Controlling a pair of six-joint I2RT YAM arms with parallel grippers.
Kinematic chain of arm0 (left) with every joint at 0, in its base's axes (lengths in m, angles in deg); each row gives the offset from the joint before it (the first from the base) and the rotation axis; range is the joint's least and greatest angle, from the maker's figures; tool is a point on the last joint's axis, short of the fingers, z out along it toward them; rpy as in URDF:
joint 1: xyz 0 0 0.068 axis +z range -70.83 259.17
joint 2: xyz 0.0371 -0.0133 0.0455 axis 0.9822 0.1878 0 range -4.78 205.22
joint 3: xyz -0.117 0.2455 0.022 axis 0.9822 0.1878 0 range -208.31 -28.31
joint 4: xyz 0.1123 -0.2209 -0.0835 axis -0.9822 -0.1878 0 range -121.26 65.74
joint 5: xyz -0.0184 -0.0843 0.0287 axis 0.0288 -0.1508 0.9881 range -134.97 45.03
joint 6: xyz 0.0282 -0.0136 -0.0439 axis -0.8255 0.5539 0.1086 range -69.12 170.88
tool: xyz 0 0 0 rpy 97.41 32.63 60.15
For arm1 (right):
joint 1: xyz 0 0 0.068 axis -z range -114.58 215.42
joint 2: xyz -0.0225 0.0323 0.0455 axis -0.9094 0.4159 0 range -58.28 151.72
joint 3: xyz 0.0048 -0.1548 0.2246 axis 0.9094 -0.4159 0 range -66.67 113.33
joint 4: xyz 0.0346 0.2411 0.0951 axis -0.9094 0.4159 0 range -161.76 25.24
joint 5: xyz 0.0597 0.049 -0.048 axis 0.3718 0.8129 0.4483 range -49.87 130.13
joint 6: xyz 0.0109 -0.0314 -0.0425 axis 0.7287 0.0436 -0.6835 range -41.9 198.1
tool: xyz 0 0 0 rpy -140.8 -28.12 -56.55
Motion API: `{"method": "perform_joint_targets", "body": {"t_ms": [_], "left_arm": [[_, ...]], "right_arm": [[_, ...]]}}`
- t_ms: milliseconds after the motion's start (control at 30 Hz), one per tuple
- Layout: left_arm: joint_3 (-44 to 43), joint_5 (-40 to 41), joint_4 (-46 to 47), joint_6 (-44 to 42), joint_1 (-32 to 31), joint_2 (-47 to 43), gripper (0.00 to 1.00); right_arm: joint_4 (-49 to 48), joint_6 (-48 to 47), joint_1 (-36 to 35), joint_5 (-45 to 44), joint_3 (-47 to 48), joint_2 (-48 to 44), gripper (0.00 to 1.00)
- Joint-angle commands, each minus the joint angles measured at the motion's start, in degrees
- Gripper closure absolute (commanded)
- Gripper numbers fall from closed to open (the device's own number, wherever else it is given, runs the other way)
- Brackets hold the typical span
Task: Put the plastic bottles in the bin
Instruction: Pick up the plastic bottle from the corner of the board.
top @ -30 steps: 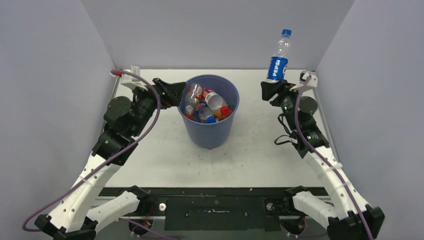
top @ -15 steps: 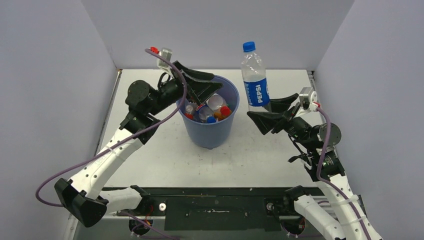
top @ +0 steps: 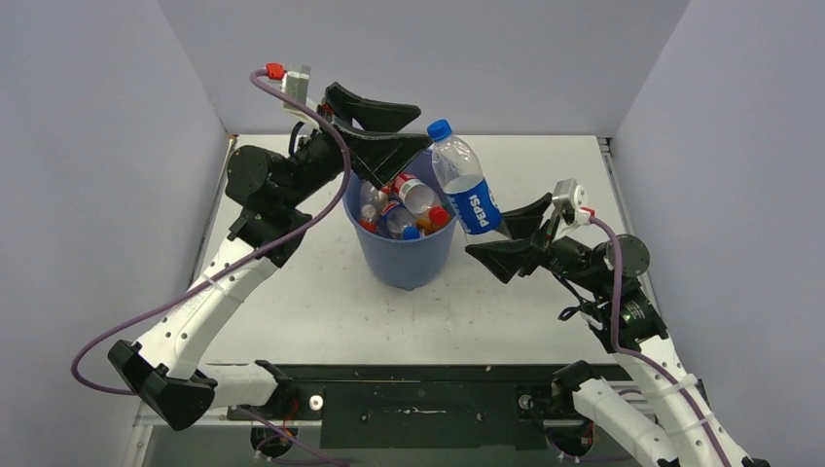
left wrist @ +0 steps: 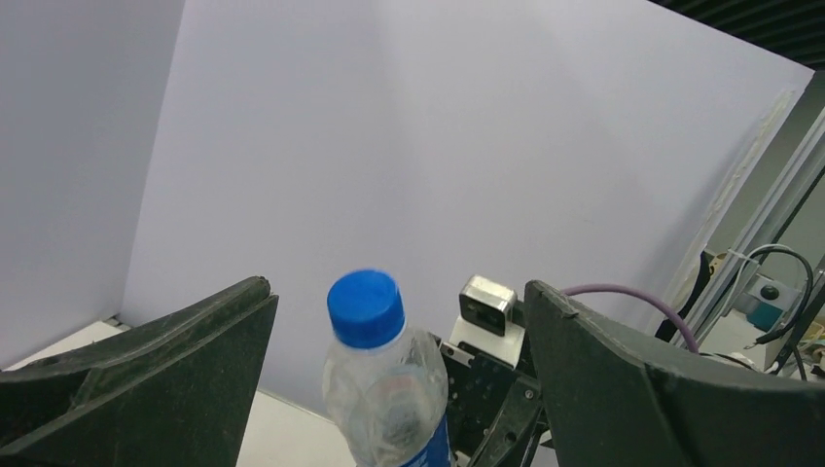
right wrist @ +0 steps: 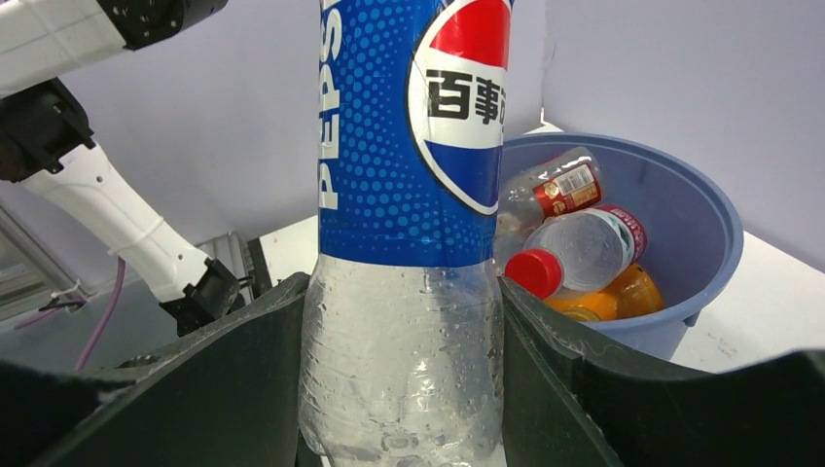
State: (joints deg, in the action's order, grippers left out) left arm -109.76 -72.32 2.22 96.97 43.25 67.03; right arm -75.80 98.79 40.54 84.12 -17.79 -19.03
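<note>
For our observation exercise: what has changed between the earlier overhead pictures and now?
The right gripper, shut on the Pepsi bottle, carried it from the far right corner leftward to beside the bin, tilting it toward the bin. The left gripper, open, rose from the bin's left rim to above it. The bin and the bottles inside stayed put.

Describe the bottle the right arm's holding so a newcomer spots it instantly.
Find the big blue bin mid-table; just right of its rim the right gripper holds a clear bottle by its base. It is the only bottle outside the bin: blue cap, blue Pepsi label, tilted toward the bin.
</note>
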Motion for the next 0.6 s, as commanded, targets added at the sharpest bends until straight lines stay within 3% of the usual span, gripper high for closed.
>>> {"method": "perform_joint_targets", "body": {"t_ms": [0, 133, 267, 333, 467, 500, 533, 567], "left_arm": [[-5.67, -2.15, -0.69, 0.01, -0.83, 3.47, 0.06], [-8.50, -3.81, -3.76, -0.07, -1.62, 6.17, 0.22], [-9.52, -4.68, -6.51, -1.34, -2.64, 7.54, 0.27], [-9.39, -4.93, -7.05, -1.80, -2.98, 7.81, 0.34], [-8.14, -4.59, -6.31, -2.02, -3.18, 7.09, 0.70], [-7.68, -4.25, -6.17, -2.30, -3.14, 6.66, 0.83], [-7.41, -3.81, -6.21, -2.76, -3.14, 6.16, 0.98], [-6.97, -2.74, -6.61, -3.71, -3.07, 5.58, 1.00]], "right_arm": [[-0.70, -2.16, -0.98, 1.71, 2.27, 0.11, 0.57], [-0.32, -2.39, -1.50, 1.38, 2.48, -0.12, 0.57], [-0.53, -2.19, -1.90, 1.17, 2.79, -0.02, 0.58], [-0.85, -2.13, -2.00, 0.89, 2.87, 0.04, 0.58], [-1.04, -2.11, -2.25, 0.62, 2.82, 0.04, 0.57], [-1.00, -2.03, -2.30, 0.35, 2.73, 0.04, 0.54], [-0.69, -1.90, -2.42, -0.22, 2.76, 0.09, 0.42], [-0.17, -1.62, -2.44, -0.93, 2.84, 0.20, 0.24]]}}
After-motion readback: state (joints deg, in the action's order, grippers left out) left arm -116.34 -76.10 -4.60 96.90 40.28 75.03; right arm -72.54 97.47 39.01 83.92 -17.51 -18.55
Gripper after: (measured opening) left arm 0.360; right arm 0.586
